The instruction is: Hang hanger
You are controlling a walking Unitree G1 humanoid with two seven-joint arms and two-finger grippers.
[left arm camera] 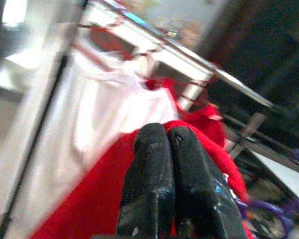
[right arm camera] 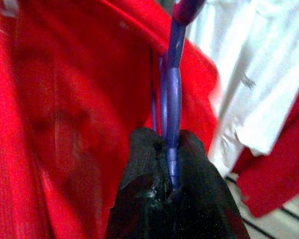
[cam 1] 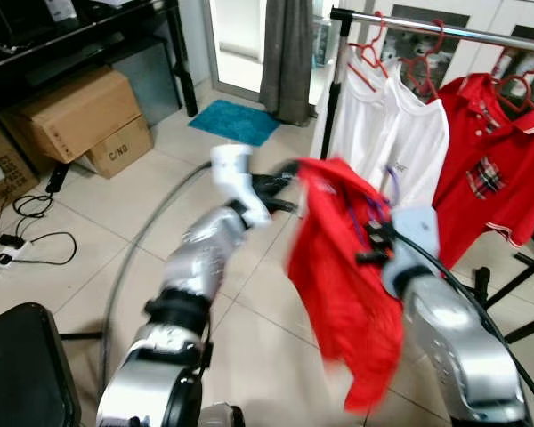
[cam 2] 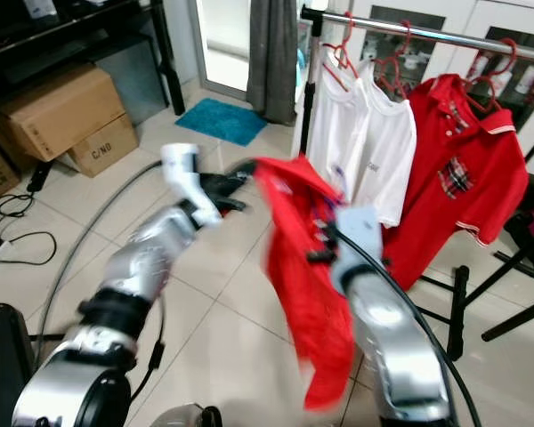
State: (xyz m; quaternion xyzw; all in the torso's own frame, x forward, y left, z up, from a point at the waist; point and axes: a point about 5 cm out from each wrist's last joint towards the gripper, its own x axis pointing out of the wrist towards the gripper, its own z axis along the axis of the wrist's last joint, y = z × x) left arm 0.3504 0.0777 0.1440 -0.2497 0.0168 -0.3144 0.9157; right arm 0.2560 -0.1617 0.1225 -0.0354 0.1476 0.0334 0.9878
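A red shirt (cam 1: 351,294) on a purple hanger (right arm camera: 172,99) hangs between my two arms, in front of the clothes rail (cam 1: 445,31). My right gripper (right arm camera: 170,149) is shut on the purple hanger's stem near the shirt's collar. My left gripper (left arm camera: 168,137) is shut on the red shirt's shoulder edge (cam 1: 307,169). The rail holds two white shirts (cam 1: 387,133) and a red polo shirt (cam 1: 494,169) on red hangers (cam 1: 369,49). The purple hanger's hook is partly hidden by the cloth.
A rack post (cam 1: 335,84) stands at the rail's left end, with black rack legs (cam 1: 516,285) low at the right. A grey curtain (cam 1: 287,58), a blue mat (cam 1: 234,122), cardboard boxes (cam 1: 76,116) and floor cables (cam 1: 31,227) lie to the left. A black seat (cam 1: 22,374) is at the lower left.
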